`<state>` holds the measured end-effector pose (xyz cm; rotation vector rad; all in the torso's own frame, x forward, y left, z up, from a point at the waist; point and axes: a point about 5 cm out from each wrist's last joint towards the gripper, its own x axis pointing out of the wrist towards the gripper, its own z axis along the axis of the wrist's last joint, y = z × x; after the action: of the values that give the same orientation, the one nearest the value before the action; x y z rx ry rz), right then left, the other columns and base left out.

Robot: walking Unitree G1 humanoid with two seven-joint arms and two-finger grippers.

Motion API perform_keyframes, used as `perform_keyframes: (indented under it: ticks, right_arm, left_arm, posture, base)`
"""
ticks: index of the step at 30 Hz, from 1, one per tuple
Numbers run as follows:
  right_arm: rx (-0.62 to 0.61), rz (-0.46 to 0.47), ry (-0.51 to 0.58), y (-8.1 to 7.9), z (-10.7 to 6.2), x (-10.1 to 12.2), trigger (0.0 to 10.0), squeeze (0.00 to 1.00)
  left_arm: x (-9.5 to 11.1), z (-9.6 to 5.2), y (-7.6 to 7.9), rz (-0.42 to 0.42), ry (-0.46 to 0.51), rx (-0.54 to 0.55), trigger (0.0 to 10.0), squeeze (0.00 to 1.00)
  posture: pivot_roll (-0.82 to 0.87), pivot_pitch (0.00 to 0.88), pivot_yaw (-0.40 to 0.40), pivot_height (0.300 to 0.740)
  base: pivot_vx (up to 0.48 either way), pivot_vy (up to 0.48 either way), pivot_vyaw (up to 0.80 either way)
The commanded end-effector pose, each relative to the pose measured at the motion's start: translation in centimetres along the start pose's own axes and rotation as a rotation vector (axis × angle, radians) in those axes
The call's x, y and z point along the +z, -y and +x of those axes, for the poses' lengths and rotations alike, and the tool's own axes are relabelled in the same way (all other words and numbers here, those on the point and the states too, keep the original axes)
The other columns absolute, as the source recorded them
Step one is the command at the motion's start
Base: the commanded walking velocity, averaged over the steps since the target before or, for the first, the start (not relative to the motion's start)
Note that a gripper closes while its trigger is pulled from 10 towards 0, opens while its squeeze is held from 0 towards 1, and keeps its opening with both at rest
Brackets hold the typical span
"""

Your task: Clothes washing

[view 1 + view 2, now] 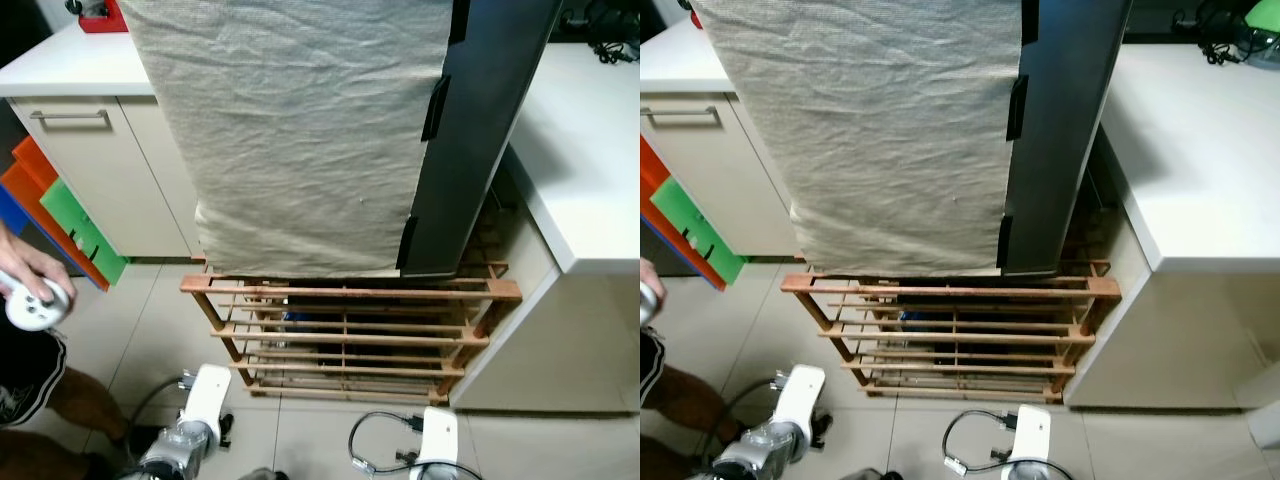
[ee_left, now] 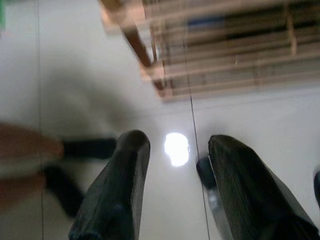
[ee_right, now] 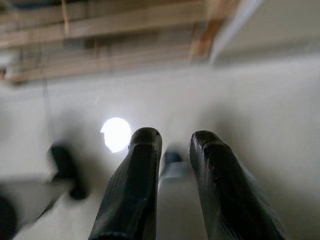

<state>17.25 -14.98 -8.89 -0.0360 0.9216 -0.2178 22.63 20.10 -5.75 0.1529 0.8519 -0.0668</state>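
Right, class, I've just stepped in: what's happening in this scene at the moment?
Nothing is being handled yet. The robot stands facing a wooden slatted rack on the tiled floor, below a tall appliance draped in a beige cloth. Both arms hang low: the left gripper is open and holds nothing, and the right gripper also holds nothing, its fingers slightly apart. A person's hand at the robot's left holds a white controller.
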Motion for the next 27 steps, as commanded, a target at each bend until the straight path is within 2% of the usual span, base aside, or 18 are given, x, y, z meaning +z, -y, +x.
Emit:
perform_keyframes:
  ticks: [1,2,3,4,5,6,7,8,9,11,13,15,17,18,19,20,24,27]
  right_arm:
    - [-0.039,-0.148,0.241,3.2,0.3,3.3,10.0,0.50]
    - [-0.041,-0.199,0.316,4.2,0.2,4.3,10.0,1.00]
    - [-0.055,-0.267,0.410,5.0,-0.3,5.7,10.0,1.00]
    - [-0.049,-0.287,0.502,5.2,-1.0,7.0,10.0,1.00]
    - [-0.049,-0.287,0.502,5.2,-1.0,7.0,10.0,1.00]
    - [-0.044,-0.284,0.568,5.2,-1.7,8.0,10.0,0.28]
    - [-0.052,-0.288,0.648,5.1,-2.8,9.4,10.0,0.00]
    - [-0.049,-0.273,0.708,4.9,-3.6,10.3,10.0,0.00]
    - [-0.046,-0.246,0.783,4.6,-4.8,11.7,10.0,0.00]
    - [-0.107,-0.254,0.858,4.8,-5.7,12.5,10.0,0.00]
    - [-0.114,-0.186,0.931,5.0,-6.4,13.1,10.0,0.00]
    - [-0.098,-0.161,0.928,5.4,-7.0,13.3,10.0,0.00]
    - [0.060,-0.066,0.867,5.3,-7.6,13.1,10.0,0.00]
    - [0.060,-0.066,0.867,5.3,-7.6,13.1,10.0,0.00]
    - [0.113,0.017,0.889,5.3,-8.6,13.3,10.0,0.00]
    - [0.099,0.040,0.894,5.5,-9.2,13.4,10.0,0.00]
    - [0.015,0.105,0.878,6.4,-10.7,13.0,10.0,0.00]
    - [-0.080,0.213,0.877,7.8,-11.9,12.8,10.0,0.00]
  left_arm:
    - [3.0,-0.1,-0.5,0.035,0.165,-0.054,10.0,0.15]
    - [3.7,-0.2,-0.5,0.054,0.213,-0.079,10.0,0.89]
    - [4.5,-0.4,-0.3,0.092,0.264,-0.103,10.0,0.97]
    - [5.1,-0.6,0.0,0.139,0.315,-0.125,10.0,0.96]
    - [5.1,-0.6,0.0,0.139,0.315,-0.125,10.0,0.96]
    - [5.6,-0.8,0.4,0.182,0.351,-0.136,10.0,0.92]
    - [6.3,-1.1,0.9,0.192,0.399,-0.151,10.0,0.83]
    - [6.8,-1.4,1.4,0.194,0.437,-0.158,10.0,0.40]
    - [7.9,-2.2,2.2,0.168,0.539,-0.155,10.0,0.00]
    - [8.6,-2.9,2.9,0.152,0.588,-0.154,10.0,0.00]
    - [9.3,-3.6,3.3,0.130,0.635,-0.157,10.0,0.00]
    - [10.2,-4.6,3.6,0.118,0.699,-0.148,10.0,0.00]
    - [10.8,-5.8,4.0,0.133,0.741,-0.210,10.0,0.00]
    - [10.8,-5.8,4.0,0.133,0.741,-0.210,10.0,0.00]
    - [11.4,-6.9,4.2,0.156,0.787,-0.232,10.0,0.00]
    - [11.8,-7.7,4.1,0.125,0.812,-0.234,10.0,0.00]
    - [12.7,-9.8,3.7,0.119,0.858,-0.217,10.0,0.00]
    - [13.8,-10.6,4.5,0.197,0.884,-0.258,10.0,0.00]
  posture:
    - [-0.19,0.000,0.083,0.740]
    - [-0.19,0.000,0.083,0.740]
    - [-0.19,0.000,0.074,0.740]
    - [-0.19,0.000,0.064,0.740]
    - [-0.19,0.000,0.064,0.740]
    - [-0.19,0.000,0.048,0.740]
    - [-0.19,0.000,0.031,0.740]
    - [-0.19,0.000,0.024,0.740]
    - [-0.18,0.000,-0.003,0.740]
    - [-0.18,0.000,-0.021,0.740]
    - [-0.17,0.003,-0.042,0.740]
    - [-0.16,0.006,-0.059,0.740]
    - [-0.16,0.009,-0.064,0.740]
    - [-0.16,0.009,-0.064,0.740]
    - [-0.15,0.017,-0.059,0.740]
    - [-0.15,0.017,-0.059,0.740]
    - [-0.16,0.024,-0.037,0.740]
    - [-0.16,0.031,-0.009,0.740]
  base:
    - [0.000,0.000,0.00]
    - [0.000,0.000,0.00]
    - [0.000,0.000,0.00]
    - [0.000,0.000,0.00]
    - [0.000,0.000,0.00]
    - [0.000,0.000,0.00]
    - [0.000,0.000,0.00]
    - [0.000,0.000,0.00]
    - [0.000,0.000,0.00]
    - [0.000,0.000,0.00]
    - [0.000,0.000,0.00]
    - [0.000,0.000,0.00]
    - [0.000,0.000,0.00]
    - [0.000,0.000,0.00]
    - [0.000,0.000,0.00]
    - [0.000,0.000,0.00]
    - [0.000,0.000,0.00]
    - [0.000,0.000,-0.80]
